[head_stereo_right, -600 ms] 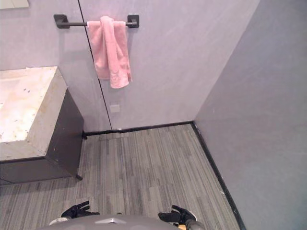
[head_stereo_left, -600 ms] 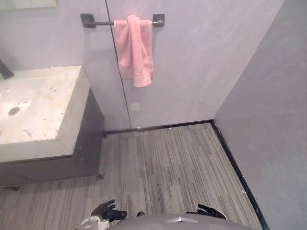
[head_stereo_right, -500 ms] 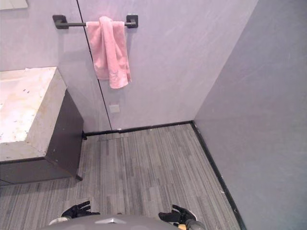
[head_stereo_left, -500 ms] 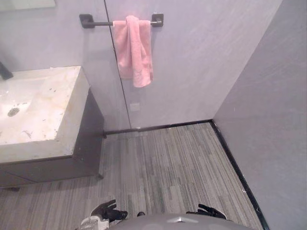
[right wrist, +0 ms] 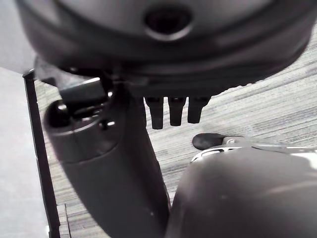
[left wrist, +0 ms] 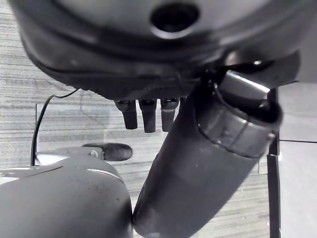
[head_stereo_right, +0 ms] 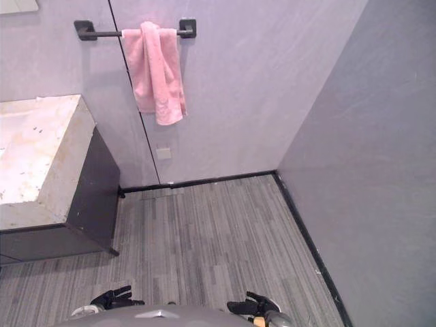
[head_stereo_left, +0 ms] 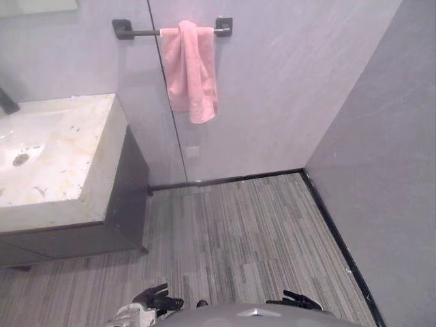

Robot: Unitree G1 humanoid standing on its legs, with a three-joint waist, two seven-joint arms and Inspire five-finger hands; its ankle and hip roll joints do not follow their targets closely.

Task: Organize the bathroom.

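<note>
A pink towel hangs bunched over a black wall bar on the far wall. To the left stands a stained white sink counter on a dark cabinet. My left hand and right hand hang low at the near edge above the striped floor. Both are open with relaxed fingers and hold nothing. The left wrist view shows that hand's straight fingers pointing down at the floor. The right wrist view shows the same of the right hand's fingers.
A grey wall closes the right side, with a black baseboard along its foot. A small white wall plate sits low under the towel. A dark faucet shows at the sink's far left. Grey striped floor lies between cabinet and wall.
The picture has shifted slightly, so the camera moved. Both hands sit about as high in the view as before. The towel and sink have not moved.
</note>
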